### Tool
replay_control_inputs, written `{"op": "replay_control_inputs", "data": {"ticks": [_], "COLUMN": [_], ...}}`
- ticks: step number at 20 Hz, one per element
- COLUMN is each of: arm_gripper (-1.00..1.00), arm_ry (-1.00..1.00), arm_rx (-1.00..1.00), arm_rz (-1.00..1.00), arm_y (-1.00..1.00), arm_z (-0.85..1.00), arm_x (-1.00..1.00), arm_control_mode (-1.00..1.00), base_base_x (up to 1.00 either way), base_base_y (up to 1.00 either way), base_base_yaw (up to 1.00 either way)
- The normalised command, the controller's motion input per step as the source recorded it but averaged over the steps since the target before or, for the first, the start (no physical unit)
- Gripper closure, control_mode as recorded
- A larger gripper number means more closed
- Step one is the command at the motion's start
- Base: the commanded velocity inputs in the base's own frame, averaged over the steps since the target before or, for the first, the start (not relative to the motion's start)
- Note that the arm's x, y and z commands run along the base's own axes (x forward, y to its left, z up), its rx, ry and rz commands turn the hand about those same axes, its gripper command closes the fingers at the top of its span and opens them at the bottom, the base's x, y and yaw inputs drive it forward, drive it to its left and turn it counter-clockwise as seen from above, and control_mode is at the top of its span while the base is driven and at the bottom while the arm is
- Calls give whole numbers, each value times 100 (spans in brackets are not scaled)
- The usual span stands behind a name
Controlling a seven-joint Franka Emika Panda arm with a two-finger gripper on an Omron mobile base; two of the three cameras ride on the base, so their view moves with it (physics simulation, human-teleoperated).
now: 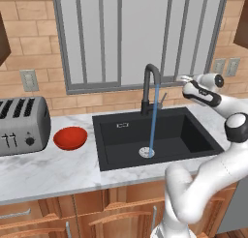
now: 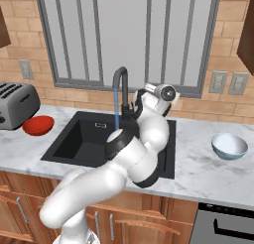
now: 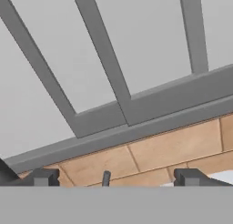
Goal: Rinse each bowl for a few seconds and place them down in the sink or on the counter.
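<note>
The glossy red bowl (image 1: pixel 70 138) (image 2: pixel 38 125) sits upright on the white marble counter (image 1: pixel 48 171) (image 2: pixel 198 176), left of the black sink (image 1: pixel 121 135) (image 2: pixel 79 139). On the counter right of the sink stands the pale blue-white bowl (image 2: pixel 229 146). A blue stream of water (image 1: pixel 154 121) (image 2: pixel 116 109) runs from the dark arched faucet (image 1: pixel 150 82) (image 2: pixel 119 84) down to the silver drain (image 1: pixel 147 152). My gripper (image 1: pixel 183 79) (image 3: pixel 117 178) is open and holds nothing. It hangs high, right of the faucet, facing the window, with the thin faucet lever (image 3: pixel 105 177) (image 1: pixel 163 98) beyond its fingertips.
A silver toaster (image 1: pixel 22 126) (image 2: pixel 15 104) stands at the counter's left end beside the red bowl. The barred window (image 1: pixel 140 34) and brick wall close the back. Wall outlets (image 2: pixel 228 83) sit at the right. My arm covers the sink's right part in the right base view.
</note>
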Motion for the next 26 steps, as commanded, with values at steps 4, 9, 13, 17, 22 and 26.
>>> {"op": "replay_control_inputs", "data": {"ticks": [4, 9, 13, 17, 22, 26], "arm_gripper": [-100, -100, -100, -100, -100, -100], "arm_ry": [26, 29, 18, -5, -20, -8], "arm_rx": [0, -4, -7, -2, -1, -9], "arm_rz": [-2, -3, -7, -5, 2, 9], "arm_y": [-16, -12, -1, 16, 5, 1], "arm_z": [43, 29, 1, 10, 18, 13], "arm_x": [-55, -49, -66, -100, -98, -96], "arm_control_mode": [-100, -100, -100, -100, -100, -100], "base_base_x": [0, 0, 0, 0, 0, 0], "base_base_y": [0, 0, 0, 0, 0, 0], "base_base_yaw": [0, 0, 0, 0, 0, 0]}}
